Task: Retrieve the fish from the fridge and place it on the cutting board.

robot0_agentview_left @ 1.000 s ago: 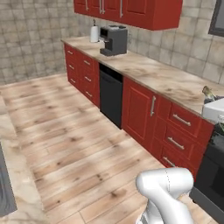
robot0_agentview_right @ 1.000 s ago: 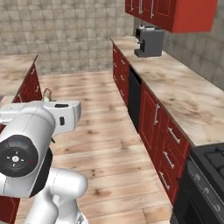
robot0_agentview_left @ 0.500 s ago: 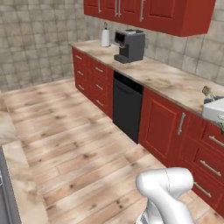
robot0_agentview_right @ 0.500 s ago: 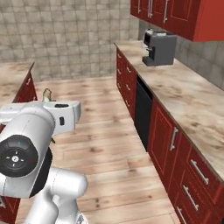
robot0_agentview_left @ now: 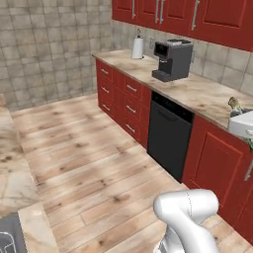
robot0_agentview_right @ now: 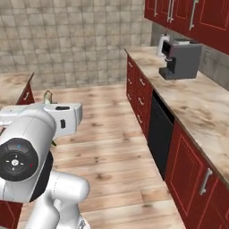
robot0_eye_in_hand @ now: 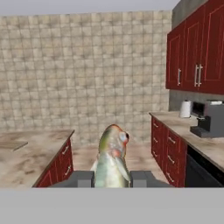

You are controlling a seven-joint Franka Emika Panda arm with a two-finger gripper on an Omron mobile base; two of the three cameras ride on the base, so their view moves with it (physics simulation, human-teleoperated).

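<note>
Room: red-cabinet kitchen, plank floor, marbled beige counters.
Fish: slender greenish-grey fish (robot0_eye_in_hand: 111,157), lower centre of hand view.
Gripper: two-finger gripper (robot0_eye_in_hand: 112,178) clamped on its body.
Handling: likely light, slippery; mid-body hold suits.

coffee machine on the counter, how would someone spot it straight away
Follow the long marbled counter that tops the red cabinets on the right wall. The coffee machine stands on it just above the black dishwasher. It is a boxy dark grey block, unlike the slim white roll standing farther along the counter.
</note>
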